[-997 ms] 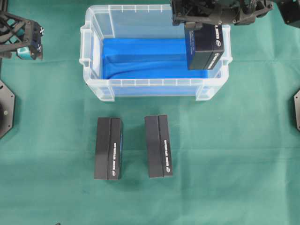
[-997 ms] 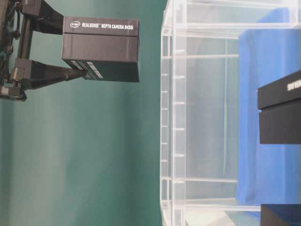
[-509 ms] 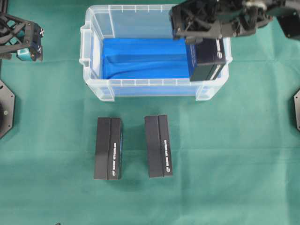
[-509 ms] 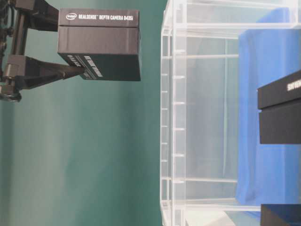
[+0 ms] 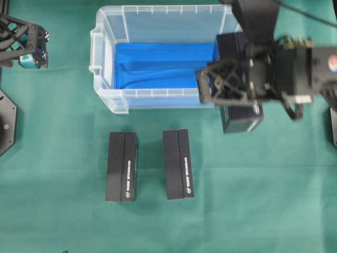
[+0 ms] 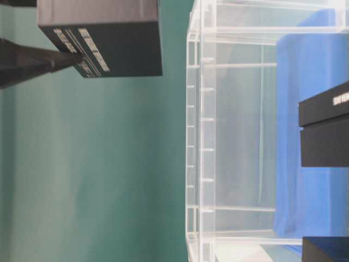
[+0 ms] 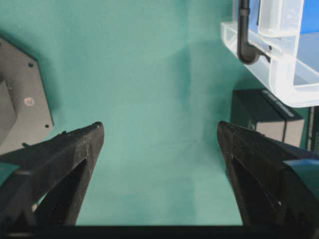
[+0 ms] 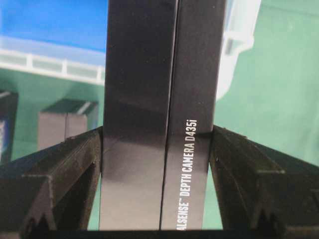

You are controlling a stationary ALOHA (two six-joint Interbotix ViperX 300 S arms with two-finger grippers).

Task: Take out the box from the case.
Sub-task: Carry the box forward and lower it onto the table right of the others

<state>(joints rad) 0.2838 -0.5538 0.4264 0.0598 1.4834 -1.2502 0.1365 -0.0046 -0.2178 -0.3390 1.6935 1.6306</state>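
Note:
My right gripper (image 5: 234, 84) is shut on a black box (image 5: 241, 120) labelled as a depth camera, which hangs in the air over the front right corner of the case (image 5: 158, 93). In the right wrist view the box (image 8: 159, 74) stands pinched between both fingers (image 8: 75, 164). The table-level view shows it (image 6: 109, 38) well clear of the clear tub's wall (image 6: 196, 136). Only a blue cloth (image 5: 158, 66) shows on the case floor. Far off at the back left, my left gripper (image 5: 31, 45) is open over bare green cloth, with nothing between its fingertips (image 7: 159, 134).
Two more black boxes (image 5: 121, 166) (image 5: 178, 164) lie side by side on the green cloth in front of the case. One of them (image 7: 264, 117) and the case's corner (image 7: 279, 74) show in the left wrist view. Black arm bases sit at both table edges.
The right gripper has carried the box from over the case's right end forward, so that it hangs over the front right corner. The left arm has stayed still.

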